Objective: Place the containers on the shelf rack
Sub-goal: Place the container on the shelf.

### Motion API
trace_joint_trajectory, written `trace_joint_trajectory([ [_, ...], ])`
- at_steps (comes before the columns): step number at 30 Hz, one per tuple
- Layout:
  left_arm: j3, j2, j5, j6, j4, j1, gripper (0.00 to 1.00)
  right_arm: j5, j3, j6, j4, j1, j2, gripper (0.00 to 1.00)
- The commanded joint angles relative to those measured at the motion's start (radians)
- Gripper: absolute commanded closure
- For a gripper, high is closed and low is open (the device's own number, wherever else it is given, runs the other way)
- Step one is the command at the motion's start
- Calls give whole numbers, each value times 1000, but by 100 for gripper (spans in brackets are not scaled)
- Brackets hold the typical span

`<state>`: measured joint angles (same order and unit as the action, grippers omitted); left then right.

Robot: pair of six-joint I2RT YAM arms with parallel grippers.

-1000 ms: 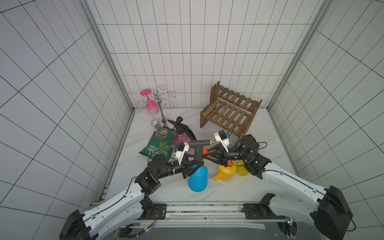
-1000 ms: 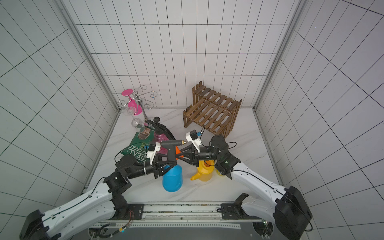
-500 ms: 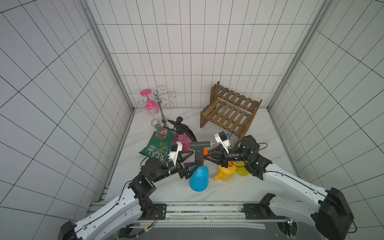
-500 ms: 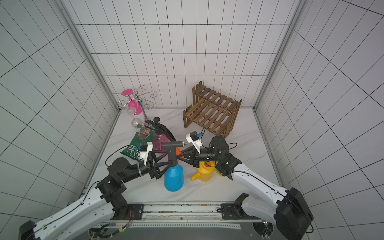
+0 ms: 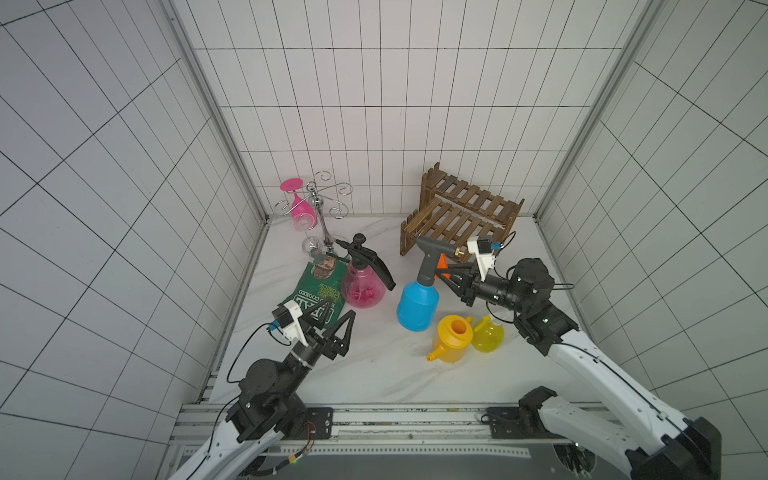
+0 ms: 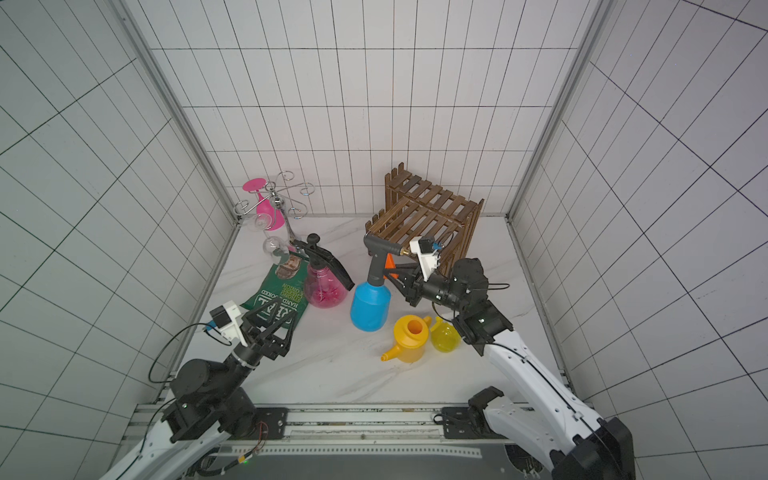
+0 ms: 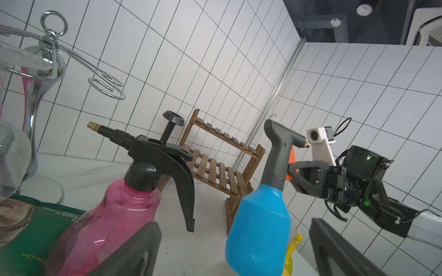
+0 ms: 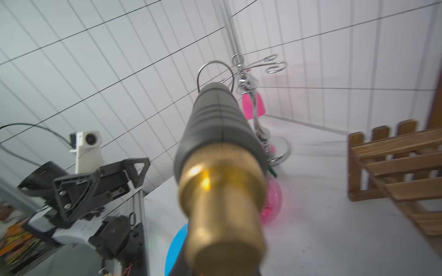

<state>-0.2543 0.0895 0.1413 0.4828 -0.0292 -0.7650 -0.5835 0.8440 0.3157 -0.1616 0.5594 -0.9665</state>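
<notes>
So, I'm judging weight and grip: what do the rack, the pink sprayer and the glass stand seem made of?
The rack looks like brown stained wood, matt: grain and separate slats show. The pink sprayer: glossy translucent plastic, since light passes through its body. The glass stand: probably chromed metal wire, judging by its mirror-like reflections.

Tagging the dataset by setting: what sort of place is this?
Probably a lab robot cell, not a real room: white tiled walls boxing in three sides, a marble-look tabletop, and an aluminium mounting rail along the front edge.
</notes>
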Motion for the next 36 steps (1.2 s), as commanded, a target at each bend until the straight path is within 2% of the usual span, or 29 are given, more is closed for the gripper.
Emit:
trace_joint_trajectory([
  [1,-30,37,19,29,30,-4,2,237,160,-123,168,-39,-11,100],
  [4,-31,48,8,36,28,-4,2,357,297,-174,224,-68,-73,100],
  [7,-32,61,-3,38,21,-4,2,404,415,-186,202,-97,-172,100],
  [15,-65,168,-57,20,10,-5,2,547,910,-293,322,-129,-547,100],
  [22,-68,182,-55,15,12,-5,2,589,1229,-362,434,-148,-759,100],
  [30,-66,184,-43,8,16,-5,2,549,1515,-318,513,-207,-956,100],
  [36,-71,193,-39,5,17,-5,2,504,1690,-295,572,-212,-1086,100],
])
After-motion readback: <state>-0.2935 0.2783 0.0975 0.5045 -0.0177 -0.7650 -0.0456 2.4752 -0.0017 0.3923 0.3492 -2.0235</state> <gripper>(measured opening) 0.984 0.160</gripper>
